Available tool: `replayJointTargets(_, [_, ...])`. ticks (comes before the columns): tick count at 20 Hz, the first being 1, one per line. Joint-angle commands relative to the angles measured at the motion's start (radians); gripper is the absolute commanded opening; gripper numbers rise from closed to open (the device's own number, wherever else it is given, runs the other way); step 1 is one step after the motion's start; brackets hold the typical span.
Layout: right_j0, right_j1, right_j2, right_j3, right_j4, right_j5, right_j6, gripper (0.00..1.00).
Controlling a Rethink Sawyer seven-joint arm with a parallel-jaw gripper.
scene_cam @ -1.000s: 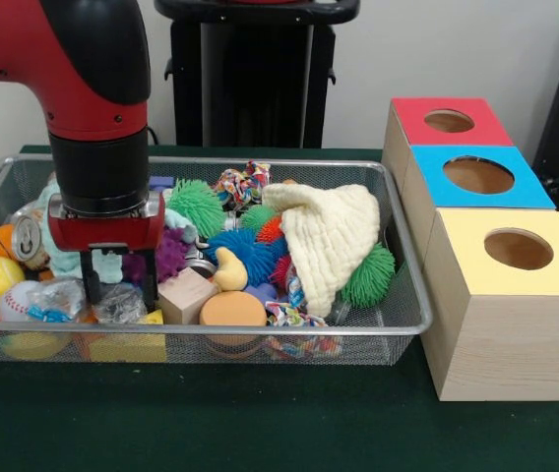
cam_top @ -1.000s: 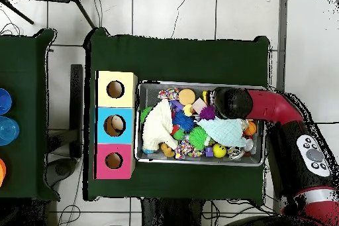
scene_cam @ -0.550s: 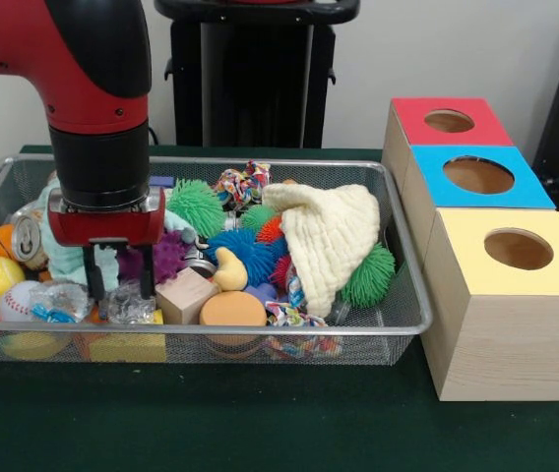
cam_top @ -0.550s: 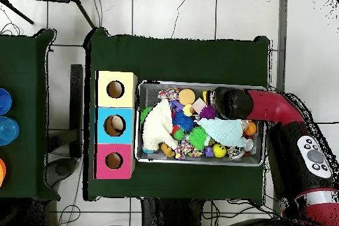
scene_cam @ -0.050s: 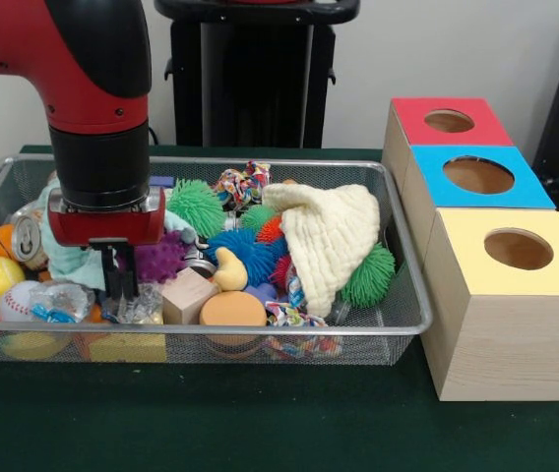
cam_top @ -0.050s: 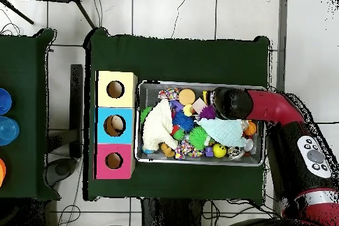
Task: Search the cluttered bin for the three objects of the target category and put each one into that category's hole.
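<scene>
Reaching down into the left end of the wire bin [scene_cam @ -0.050s: 398,324], the gripper [scene_cam @ -0.050s: 119,285] has its jaws pressed together on a crinkly clear plastic wrapper [scene_cam @ -0.050s: 134,307], just left of a wooden block [scene_cam @ -0.050s: 188,294]. To the bin's right stand three boxes [scene_cam @ -0.050s: 496,295] with red, blue and yellow tops, each holed.

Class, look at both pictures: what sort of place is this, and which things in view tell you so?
Probably a robotics lab or test room: a red robot arm works over a wire bin of toys on a green-covered table, beside wooden boxes with coloured tops and holes.
</scene>
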Motion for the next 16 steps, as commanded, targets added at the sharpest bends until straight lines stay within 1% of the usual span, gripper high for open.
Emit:
replayJointTargets(1, [-0.010,0.020,0.002,0.011,-0.044,0.048,-0.109,0.00])
replayJointTargets(4, [-0.007,0.018,0.000,0.008,-0.044,0.050,-0.104,0.00])
replayJointTargets(7, [-0.006,-0.006,-0.002,0.017,-0.037,0.071,-0.107,0.00])
replayJointTargets(11, [0.008,-0.062,-0.007,0.028,-0.016,0.129,-0.106,0.00])
replayJointTargets(16, [0.029,-0.153,-0.019,0.069,0.011,0.193,-0.084,0.00])
